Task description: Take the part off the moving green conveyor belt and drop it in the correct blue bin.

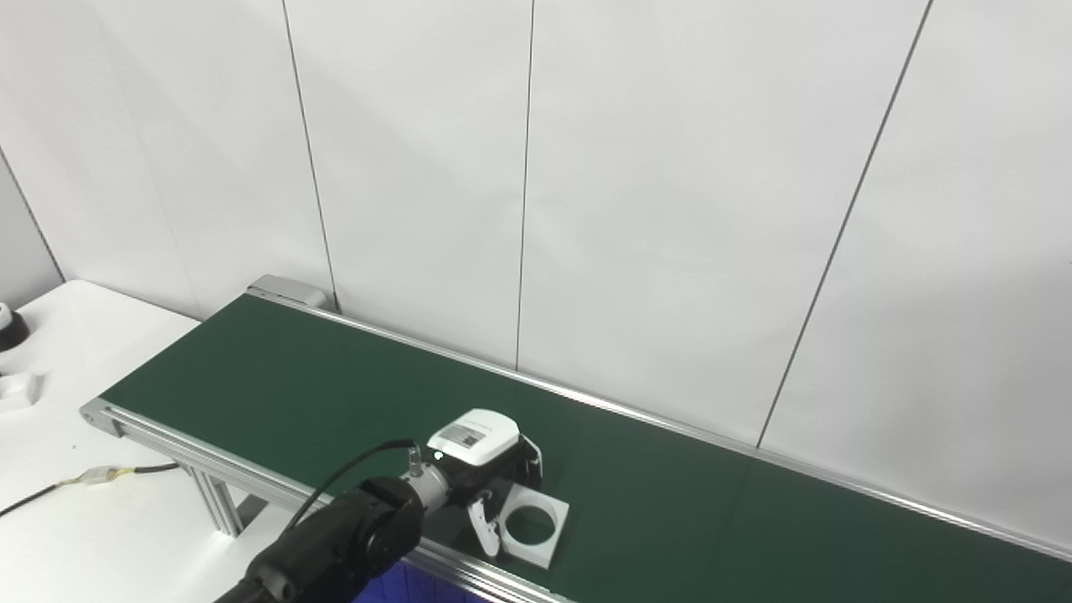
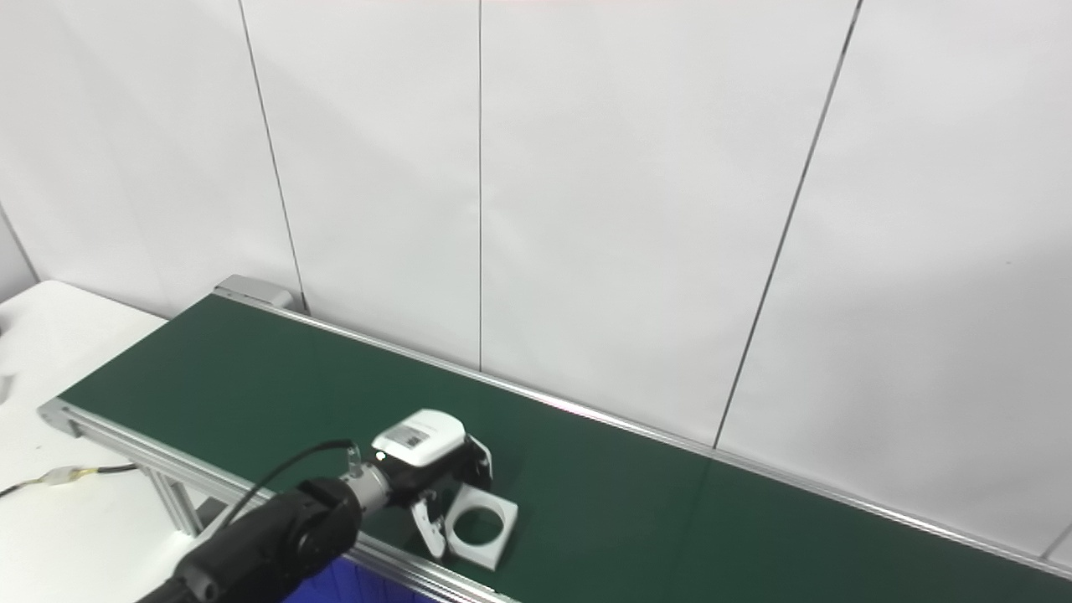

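Note:
A white square part [image 1: 533,529] with a round hole lies flat on the green conveyor belt [image 1: 318,377], close to its near rail. My left hand [image 1: 490,469] reaches over the rail from the bottom left and hovers at the part's left and far edges. Its fingers are apart: the thumb [image 1: 485,529] stands by the part's left edge, the other fingers [image 1: 529,466] by its far corner. Whether they touch the part is unclear. The part rests on the belt, not lifted. A sliver of a blue bin [image 1: 394,586] shows under my forearm. My right hand is out of the picture.
A white table [image 1: 75,536] lies left of the belt, with a cable and connector [image 1: 100,476], a small white block [image 1: 18,390] and a dark object [image 1: 10,328] at the left edge. A white panelled wall [image 1: 670,209] stands right behind the belt.

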Motion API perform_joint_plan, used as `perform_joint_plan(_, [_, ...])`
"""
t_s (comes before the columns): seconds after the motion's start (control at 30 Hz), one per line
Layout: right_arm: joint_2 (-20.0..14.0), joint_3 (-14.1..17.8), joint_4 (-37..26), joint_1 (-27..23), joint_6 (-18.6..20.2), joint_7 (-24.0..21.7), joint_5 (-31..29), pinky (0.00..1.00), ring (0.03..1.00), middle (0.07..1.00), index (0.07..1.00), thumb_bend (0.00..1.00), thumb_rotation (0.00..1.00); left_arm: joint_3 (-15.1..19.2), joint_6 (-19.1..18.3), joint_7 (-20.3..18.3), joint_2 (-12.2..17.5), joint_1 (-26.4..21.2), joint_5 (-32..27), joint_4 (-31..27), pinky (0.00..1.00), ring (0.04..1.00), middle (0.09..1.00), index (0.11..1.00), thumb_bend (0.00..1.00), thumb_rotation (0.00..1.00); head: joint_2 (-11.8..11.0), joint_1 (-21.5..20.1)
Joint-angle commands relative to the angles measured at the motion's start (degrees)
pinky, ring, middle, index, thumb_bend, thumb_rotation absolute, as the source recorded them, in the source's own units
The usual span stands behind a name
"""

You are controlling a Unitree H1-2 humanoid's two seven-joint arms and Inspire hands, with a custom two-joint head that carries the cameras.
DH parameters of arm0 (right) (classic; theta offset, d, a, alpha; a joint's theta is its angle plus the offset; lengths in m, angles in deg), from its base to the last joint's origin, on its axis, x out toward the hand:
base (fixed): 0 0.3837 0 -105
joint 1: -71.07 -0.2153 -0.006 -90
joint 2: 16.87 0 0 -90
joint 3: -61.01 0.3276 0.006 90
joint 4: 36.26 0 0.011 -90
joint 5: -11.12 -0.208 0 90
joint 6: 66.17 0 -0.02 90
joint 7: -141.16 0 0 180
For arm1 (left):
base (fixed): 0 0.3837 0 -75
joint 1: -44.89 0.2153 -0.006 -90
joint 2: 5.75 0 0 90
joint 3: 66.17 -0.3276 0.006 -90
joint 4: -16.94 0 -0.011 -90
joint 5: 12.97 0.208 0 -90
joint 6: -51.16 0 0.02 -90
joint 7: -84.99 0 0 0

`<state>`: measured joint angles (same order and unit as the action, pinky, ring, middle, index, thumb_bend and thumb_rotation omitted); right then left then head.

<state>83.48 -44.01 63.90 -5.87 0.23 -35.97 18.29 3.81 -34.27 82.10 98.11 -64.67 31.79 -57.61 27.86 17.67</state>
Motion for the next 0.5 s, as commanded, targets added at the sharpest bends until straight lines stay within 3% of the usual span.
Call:
perform_joint_plan(0.0, [0.1, -0.1, -1.3, -0.7, -3.3, 0.5, 0.1, 0.60, 0.683, 0.752, 0.844, 0.50, 0.63, 1.4, 0.0, 0.4, 1.4, -1.3, 0.6, -3.8, 0.60, 0.593, 0.553, 0.458, 0.51, 0.00, 0.1, 0.0])
perform_joint_plan(0.17, [0.2, -0.2, -1.2, -0.9, -3.3, 0.8, 0.4, 0.60, 0.682, 0.751, 0.837, 0.49, 0.61, 2.8, -1.3, -2.4, 2.5, -0.5, 0.5, -9.5, 0.62, 0.608, 0.554, 0.455, 0.51, 0.00, 0.1, -0.1])
perform_joint_plan(0.27, [0.2, -0.1, -1.2, -0.9, -3.3, 0.7, 0.3, 0.60, 0.684, 0.754, 0.836, 0.49, 0.61, 3.8, -2.6, -5.1, 2.7, 0.0, -0.1, -12.4, 0.62, 0.614, 0.508, 0.479, 0.52, 0.00, 0.3, -0.3])
perform_joint_plan(0.47, [0.1, -0.2, -1.3, -0.8, -3.3, 0.6, 0.3, 0.59, 0.673, 0.746, 0.839, 0.50, 0.63, 6.2, -2.0, -6.4, 2.7, 1.8, -1.2, -16.3, 0.57, 0.562, 0.497, 0.481, 0.52, 0.00, 0.6, -0.5])
